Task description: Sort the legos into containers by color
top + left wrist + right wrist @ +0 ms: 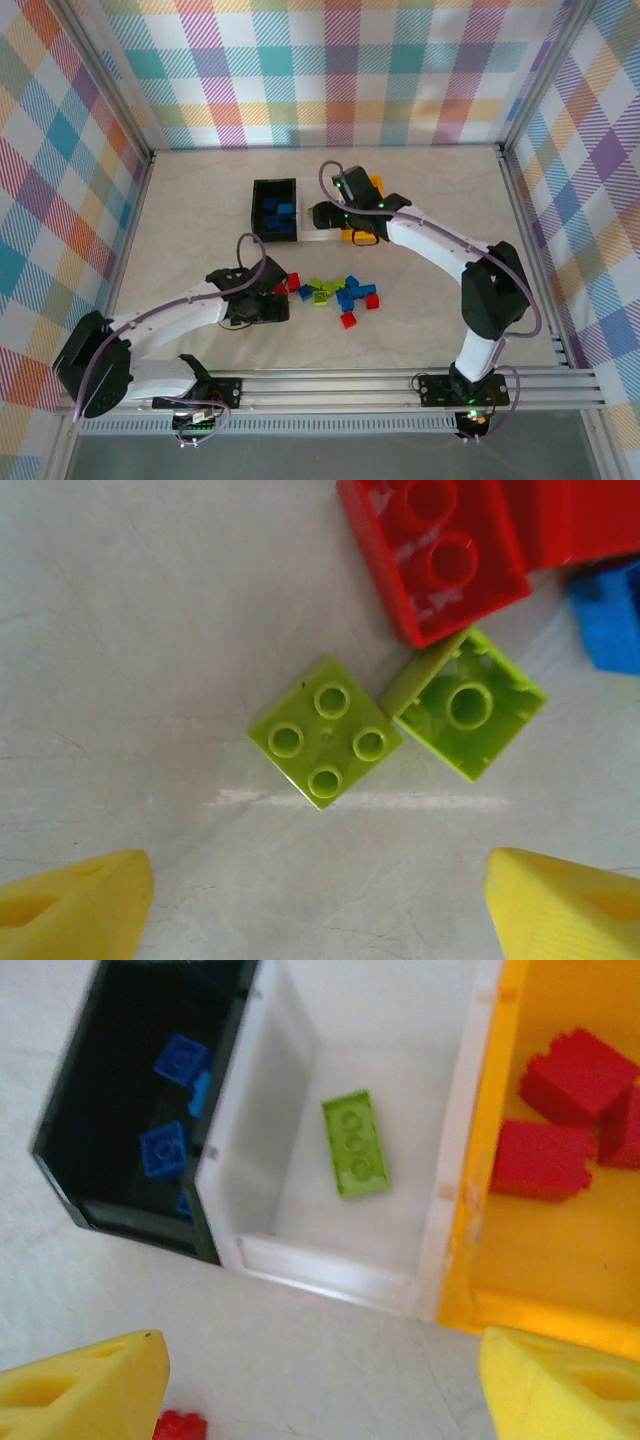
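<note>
Above the white bin [330, 1278] the right gripper [320, 1385] hangs open, empty; nearer than it, the left gripper [320, 905] gapes over a green brick [325, 732] whose touching neighbour [470, 705] could get dragged.

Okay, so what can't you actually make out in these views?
Top view: the right arm covers most of the orange bin and part of the clear bin, hiding most of their contents.
Left wrist: the red brick is cut by the top edge, the blue brick by the right edge.
Right wrist: the orange bin runs off the right edge; blue bricks in the black bin are dark and blurred, so their count is unsure.
</note>
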